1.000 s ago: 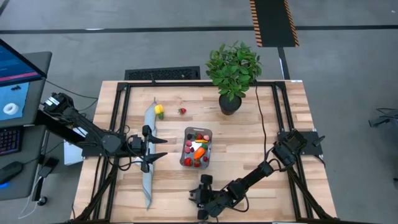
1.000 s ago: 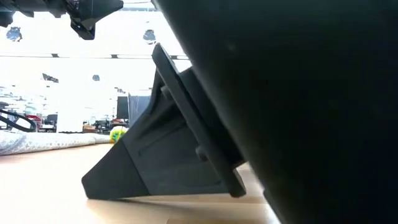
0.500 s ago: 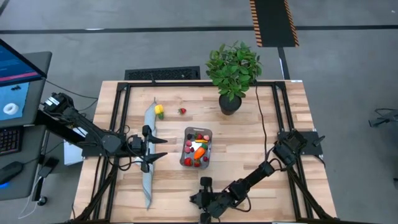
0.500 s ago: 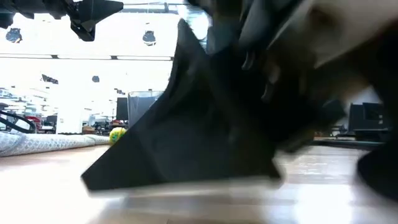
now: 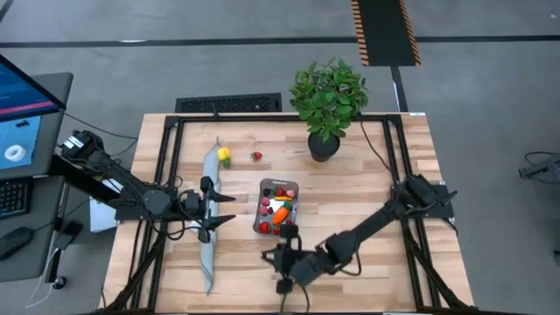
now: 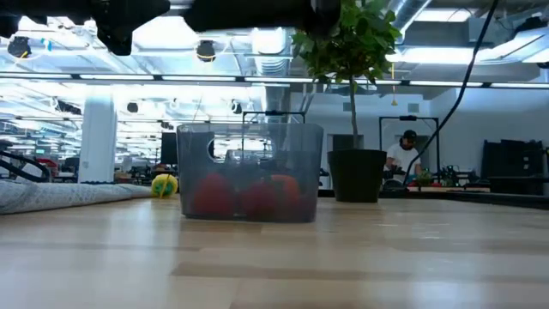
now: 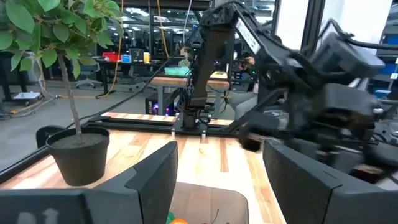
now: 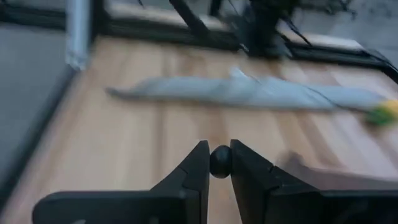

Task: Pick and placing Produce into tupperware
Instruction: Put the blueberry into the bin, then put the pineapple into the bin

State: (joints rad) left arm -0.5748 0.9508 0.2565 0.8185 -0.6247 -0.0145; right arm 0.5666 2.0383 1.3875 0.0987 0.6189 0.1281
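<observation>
The clear tupperware [image 5: 277, 208] stands mid-table with red, pink and orange produce inside; the low view shows the tupperware [image 6: 249, 172] too. A yellow piece [image 5: 224, 156] and a red berry [image 5: 256, 157] lie on the table beyond it. My right gripper [image 5: 271, 256] hovers near the tupperware's near side, shut on a small dark round piece [image 8: 219, 160]. My left gripper [image 5: 226, 210] waits open above the grey cloth strip [image 5: 210, 219], left of the tupperware. In the left wrist view its fingers frame the container's rim [image 7: 208, 199]. My right gripper pinches the small dark round piece [image 8: 219, 160] between its two fingertips [image 8: 200, 163], which point toward the table's left side. The piece sits right at the fingers' free ends and is lifted clear of the table.
A leafy potted plant [image 5: 328, 101] stands at the far edge, right of centre. The long cloth strip [image 6: 51, 196] runs near to far along the left side. Bare wood lies right of the tupperware and along the near edge [image 5: 367, 280].
My right gripper has risen off the table at the near edge and moved toward the tupperware. In the low view it no longer fills the picture and shows only at the top. The left arm and the other produce have not moved.
</observation>
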